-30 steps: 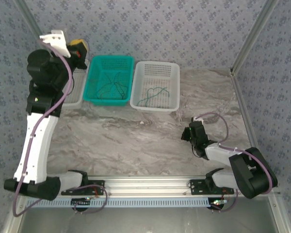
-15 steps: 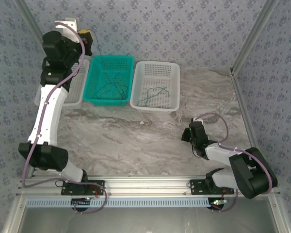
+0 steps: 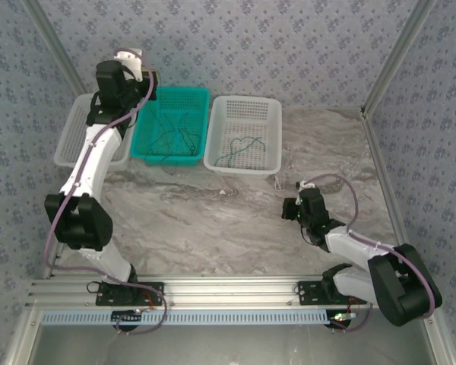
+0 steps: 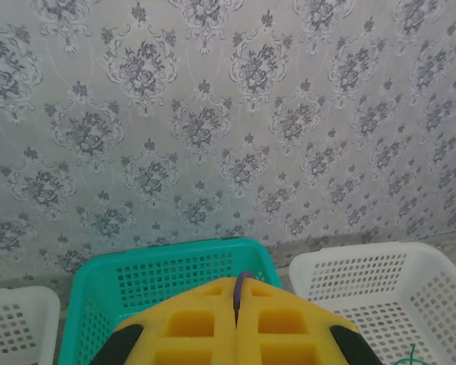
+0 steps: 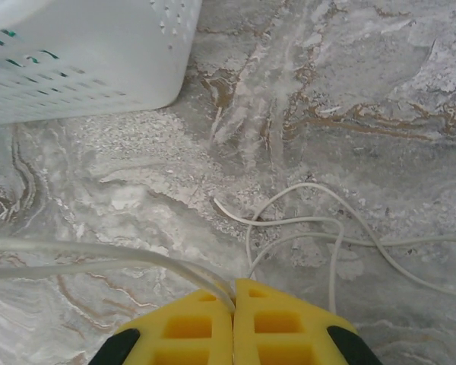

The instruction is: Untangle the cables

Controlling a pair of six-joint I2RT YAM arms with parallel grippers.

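Dark cables [image 3: 171,133] lie bunched in the teal basket [image 3: 175,92]; 1 green strand [image 3: 243,147], seemingly loose, curls in the white basket [image 3: 247,100].

Three baskets stand on the bench [image 3: 213,220]: a left white basket [image 3: 67,144], a right white basket [image 3: 247,99] and a teal basket [image 3: 175,90] between them. Two arms, one pincer apiece: the left pincer [image 4: 236,293] and the right pincer [image 5: 234,293]. One green cable [image 3: 243,144] lies in the right white basket. The dark cables [image 3: 175,133] in the teal basket are too tangled to count. One thin dark strand [image 4: 239,283] is nipped in the left pincer. The pale cable [image 5: 311,228] loops at the right pincer's tips; one or several, I can't tell.
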